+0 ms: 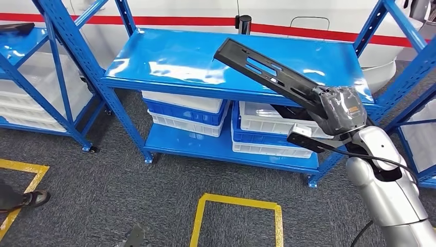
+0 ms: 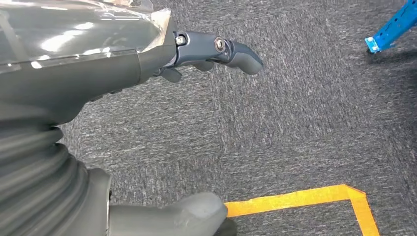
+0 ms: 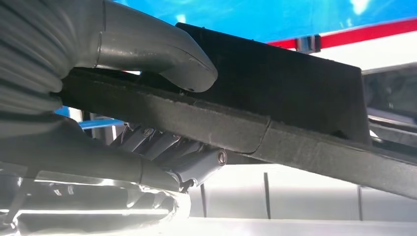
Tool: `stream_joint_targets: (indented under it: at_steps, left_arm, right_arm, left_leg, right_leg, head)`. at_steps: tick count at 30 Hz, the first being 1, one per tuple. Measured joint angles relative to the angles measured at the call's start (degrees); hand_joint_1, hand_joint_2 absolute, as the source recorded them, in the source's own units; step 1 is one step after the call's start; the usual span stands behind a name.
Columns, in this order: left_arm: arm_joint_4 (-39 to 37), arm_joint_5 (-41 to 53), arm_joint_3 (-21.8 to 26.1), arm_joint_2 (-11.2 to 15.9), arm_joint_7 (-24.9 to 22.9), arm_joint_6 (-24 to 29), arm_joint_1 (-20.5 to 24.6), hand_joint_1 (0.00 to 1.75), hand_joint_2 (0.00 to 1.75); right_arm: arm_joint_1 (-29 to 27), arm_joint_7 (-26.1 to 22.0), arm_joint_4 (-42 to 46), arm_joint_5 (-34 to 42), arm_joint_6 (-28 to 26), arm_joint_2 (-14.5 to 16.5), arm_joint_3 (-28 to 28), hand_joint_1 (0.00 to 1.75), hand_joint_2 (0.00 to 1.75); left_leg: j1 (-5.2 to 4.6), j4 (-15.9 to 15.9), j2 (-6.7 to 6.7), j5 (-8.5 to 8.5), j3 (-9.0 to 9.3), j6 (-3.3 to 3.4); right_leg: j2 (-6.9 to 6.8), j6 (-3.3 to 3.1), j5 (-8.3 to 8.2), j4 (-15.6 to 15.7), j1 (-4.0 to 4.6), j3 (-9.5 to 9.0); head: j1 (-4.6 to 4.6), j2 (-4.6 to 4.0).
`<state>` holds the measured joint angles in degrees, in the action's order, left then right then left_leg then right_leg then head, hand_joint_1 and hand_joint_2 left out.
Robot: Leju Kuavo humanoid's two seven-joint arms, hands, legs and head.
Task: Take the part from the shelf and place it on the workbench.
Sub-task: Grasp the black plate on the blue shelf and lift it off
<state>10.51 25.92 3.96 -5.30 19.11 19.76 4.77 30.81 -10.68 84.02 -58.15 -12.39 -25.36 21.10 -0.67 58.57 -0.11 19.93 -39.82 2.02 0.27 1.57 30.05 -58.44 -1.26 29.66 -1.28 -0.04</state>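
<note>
A long black slotted part [image 1: 262, 69] slants up over the blue shelf [image 1: 169, 64], lifted off its top board. My right hand [image 1: 337, 110] grips the part's near end. In the right wrist view the thumb [image 3: 162, 49] presses on the part [image 3: 275, 98] and the darker fingers [image 3: 172, 150] wrap beneath it. My left hand [image 2: 147, 113] hangs over grey carpet, its fingers [image 2: 216, 51] apart and nothing in it.
White and blue bins [image 1: 185, 113] are stacked on the lower shelf board. A second blue rack [image 1: 31, 67] stands at the left, another [image 1: 411, 82] at the right. Yellow floor tape [image 1: 236, 211] marks the carpet. A person's shoe [image 1: 31, 198] is at the left edge.
</note>
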Motion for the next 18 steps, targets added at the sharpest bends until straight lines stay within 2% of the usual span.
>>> stream_joint_targets:
  at_steps: [1, 2, 3, 4, 5, 6, 7, 8, 9, 10, 11, 12, 13, 15, 16, 17, 18]
  left_arm:
    - [0.0, -0.01, 0.01, 0.09, 0.01, 0.02, 0.0, 0.0, 1.75]
    - [0.0, -0.02, 0.01, 0.17, 0.01, 0.03, 0.0, 0.0, 1.75]
    - [0.0, -0.02, 0.01, 0.21, 0.02, 0.04, 0.02, 0.0, 1.75]
    - [0.0, -0.02, 0.02, 0.21, 0.02, 0.04, 0.04, 0.0, 1.75]
    - [0.0, -0.02, 0.02, 0.21, 0.03, 0.04, 0.05, 0.0, 1.75]
    - [0.0, -0.02, 0.02, 0.21, 0.07, 0.06, 0.06, 0.0, 1.75]
    - [0.0, -0.02, 0.02, 0.21, 0.12, 0.08, 0.08, 0.0, 1.75]
    - [0.01, -0.02, 0.02, 0.22, 0.19, 0.1, 0.12, 0.0, 1.75]
    - [0.02, -0.02, 0.02, 0.25, 0.25, 0.12, 0.2, 0.0, 1.75]
    - [0.07, -0.02, 0.02, 0.34, 0.29, 0.13, 0.34, 0.0, 1.75]
    - [0.11, -0.02, 0.02, 0.44, 0.31, 0.13, 0.51, 0.0, 1.75]
    - [0.16, -0.03, 0.02, 0.52, 0.33, 0.13, 0.63, 0.0, 1.75]
    - [0.19, -0.05, 0.03, 0.6, 0.35, 0.13, 0.71, 0.0, 1.75]
    - [0.18, -0.14, 0.06, 0.56, 0.43, 0.12, 0.63, 0.0, 1.75]
    - [0.18, -0.18, 0.09, 0.51, 0.48, 0.11, 0.56, 0.0, 1.75]
    - [0.17, -0.22, 0.14, 0.47, 0.52, 0.1, 0.51, 0.0, 1.75]
    - [0.17, -0.25, 0.19, 0.42, 0.57, 0.09, 0.47, 0.0, 1.75]
  right_arm:
    - [-0.01, -0.05, 0.09, -0.05, 0.0, 0.21, 0.01, 1.68, 1.75]
    - [0.01, -0.06, 0.19, -0.07, 0.0, 0.37, 0.02, 1.68, 1.75]
    - [0.04, -0.07, 0.31, -0.08, 0.0, 0.5, 0.01, 1.68, 1.75]
    - [0.04, -0.08, 0.42, -0.08, 0.0, 0.61, 0.0, 1.68, 1.75]
    - [0.03, -0.08, 0.49, -0.08, 0.0, 0.69, -0.01, 1.68, 1.75]
    - [0.01, -0.08, 0.52, -0.1, 0.0, 0.78, -0.01, 1.68, 1.75]
    - [-0.01, -0.1, 0.56, -0.14, 0.0, 0.85, -0.02, 1.68, 1.75]
    - [-0.02, -0.14, 0.61, -0.19, 0.0, 0.9, -0.04, 1.68, 1.75]
    - [-0.03, -0.22, 0.74, -0.26, 0.0, 0.93, -0.13, 1.68, 1.75]
    - [-0.04, -0.33, 0.96, -0.32, 0.0, 0.94, -0.25, 1.68, 1.75]
    - [-0.03, -0.44, 1.17, -0.37, 0.01, 0.94, -0.39, 1.68, 1.75]
    - [0.01, -0.55, 1.38, -0.43, 0.02, 0.96, -0.5, 1.68, 1.75]
    - [0.03, -0.63, 1.52, -0.49, 0.05, 1.04, -0.56, 1.68, 1.75]
    - [-0.1, -0.79, 1.57, -0.67, 0.16, 1.23, -0.55, 1.68, 1.75]
    - [-0.24, -0.88, 1.55, -0.75, 0.21, 1.29, -0.55, 1.68, 1.75]
    - [-0.36, -1.0, 1.52, -0.81, 0.24, 1.29, -0.56, 1.68, 1.75]
    - [-0.44, -1.14, 1.47, -0.82, 0.24, 1.27, -0.58, 1.68, 1.75]
  left_leg:
    - [0.16, 0.83, -0.05, 1.32, -0.46, -0.32]
    - [0.35, 2.7, -0.07, 3.7, -1.14, -0.71]
    - [0.53, 5.88, -0.07, 6.94, -2.02, -1.13]
    - [0.68, 9.77, -0.07, 9.93, -2.92, -1.47]
    - [0.84, 13.54, -0.07, 11.95, -3.59, -1.73]
    - [1.0, 16.25, -0.06, 12.71, -3.65, -1.88]
    - [1.12, 17.02, -0.06, 12.2, -2.82, -1.89]
    - [1.19, 15.8, -0.07, 10.97, -0.99, -1.77]
    - [1.2, 12.65, -0.1, 9.73, 1.9, -1.48]
    - [1.11, 8.34, -0.13, 9.36, 5.31, -1.08]
    - [0.98, 4.24, -0.16, 9.54, 8.29, -0.73]
    - [0.77, 1.21, -0.2, 9.96, 10.32, -0.38]
    - [0.52, -0.41, -0.22, 10.35, 11.19, -0.12]
    - [0.31, -1.3, -0.1, 9.24, 10.74, 0.57]
    - [0.33, -1.81, 0.02, 8.36, 10.35, 1.0]
    - [0.43, -2.29, 0.16, 7.32, 9.73, 1.41]
    - [0.53, -2.64, 0.29, 6.3, 8.91, 1.68]
  right_leg:
    - [-0.11, -0.67, -0.57, -0.05, -0.21, 0.42]
    - [-0.22, -1.26, -1.26, -0.04, -0.43, 0.96]
    - [-0.3, -1.64, -1.98, -0.07, -0.37, 1.59]
    - [-0.33, -1.85, -2.7, -0.11, -0.32, 2.46]
    - [-0.33, -1.84, -3.38, -0.15, -0.27, 3.33]
    - [-0.33, -1.78, -4.05, -0.17, -0.23, 4.22]
    - [-0.33, -1.68, -4.66, -0.19, -0.19, 5.03]
    - [-0.31, -1.55, -5.25, -0.2, -0.16, 5.76]
    - [-0.28, -1.36, -5.82, -0.2, -0.14, 6.4]
    - [-0.26, -1.14, -6.34, -0.21, -0.05, 6.89]
    - [-0.3, -0.79, -6.84, -0.18, -0.01, 7.23]
    - [-0.37, -0.4, -7.36, -0.09, 0.0, 7.4]
    - [-0.45, 0.04, -7.88, 0.07, -0.06, 7.49]
    - [-0.54, 0.81, -8.75, 0.54, -0.18, 7.65]
    - [-0.52, 0.84, -8.15, 0.17, -0.12, 8.09]
    - [-0.49, 0.58, -6.55, -1.12, 0.0, 8.88]
    - [-0.47, 0.12, -3.96, -3.7, 0.1, 9.9]
  head:
    - [-0.07, 0.0]
    - [-0.07, 0.0]
    - [-0.08, 0.0]
    - [-0.09, 0.0]
    - [-0.08, 0.0]
    - [-0.07, 0.0]
    - [-0.08, 0.0]
    - [-0.08, 0.0]
    - [-0.09, 0.0]
    - [-0.1, 0.0]
    - [-0.04, 0.0]
    - [-0.02, 0.0]
    - [-0.09, 0.0]
    - [-0.22, 0.0]
    - [-0.27, 0.0]
    - [-0.16, 0.0]
    - [-0.06, 0.0]
